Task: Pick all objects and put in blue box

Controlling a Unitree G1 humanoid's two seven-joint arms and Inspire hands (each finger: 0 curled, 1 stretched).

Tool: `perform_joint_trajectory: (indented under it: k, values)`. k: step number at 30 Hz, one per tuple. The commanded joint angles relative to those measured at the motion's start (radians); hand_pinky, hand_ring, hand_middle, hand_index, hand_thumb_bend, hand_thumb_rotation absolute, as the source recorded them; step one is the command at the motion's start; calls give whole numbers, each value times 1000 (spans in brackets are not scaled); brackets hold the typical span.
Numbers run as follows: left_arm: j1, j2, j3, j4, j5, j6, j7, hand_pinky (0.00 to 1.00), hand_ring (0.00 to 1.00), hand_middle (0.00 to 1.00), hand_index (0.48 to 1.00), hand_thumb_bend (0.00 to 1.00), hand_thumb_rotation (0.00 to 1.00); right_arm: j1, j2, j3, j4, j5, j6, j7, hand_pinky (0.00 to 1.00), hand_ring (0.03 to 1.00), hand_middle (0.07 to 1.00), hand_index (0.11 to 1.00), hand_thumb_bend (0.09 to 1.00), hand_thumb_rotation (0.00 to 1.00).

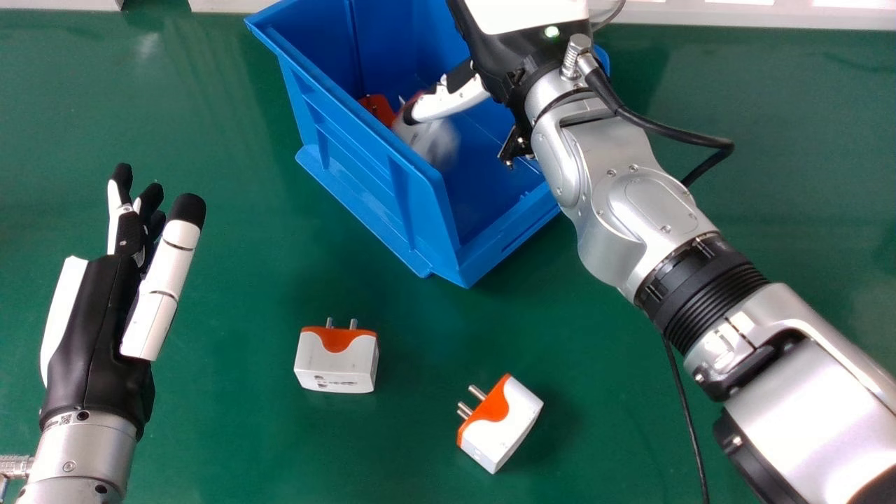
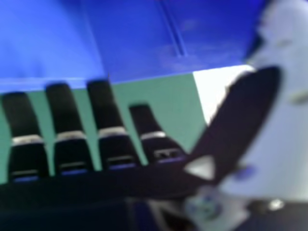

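My right hand point(image 1: 453, 100) is over the blue box point(image 1: 364, 178) in the head view, its fingers open. Just below its thumb, inside the box, is a blurred white adapter point(image 1: 435, 143); whether it touches the hand is unclear. An orange part of an object point(image 1: 379, 110) shows beside it. The right hand view has my hand point(image 2: 103, 108) with straight, spread fingers, and the blue box point(image 2: 139, 43) beyond them. Two white-and-orange plug adapters lie on the table: one point(image 1: 337, 360) left of centre, another point(image 1: 500, 423) nearer and tilted. My left hand point(image 1: 94, 325) stays open at the left.
The green table point(image 1: 238, 434) surrounds the box, whose near corner points toward the adapters. My right forearm crosses the right side, with a black cable point(image 1: 682, 413) beside it. A pale ledge point(image 1: 756, 15) runs along the far edge.
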Motion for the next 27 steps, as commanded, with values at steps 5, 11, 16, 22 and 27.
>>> perform_joint_trajectory:
  k: [5,11,16,22,27]
  values:
    - [-8,8,4,-10,0,3,-1,1000,1000,1000,1000,627,900,-26,-22,20,-48,-18,28,1,674,837,924,878,663,611]
    - [-13,5,5,-10,-2,12,0,1000,1000,1000,1000,625,900,-21,-31,33,-63,-18,37,4,690,841,924,866,649,619]
    - [-13,4,3,-16,-1,16,1,1000,1000,1000,1000,620,899,18,-65,39,-116,-23,36,1,691,842,921,860,629,600]
    - [-22,5,0,-13,0,20,1,1000,1000,1000,1000,645,900,120,-132,50,-259,-75,53,-5,685,827,895,833,601,564]
    - [-28,10,8,0,-6,16,-4,1000,1000,1000,1000,650,900,232,-183,37,-403,-114,65,-11,681,816,874,818,578,532]
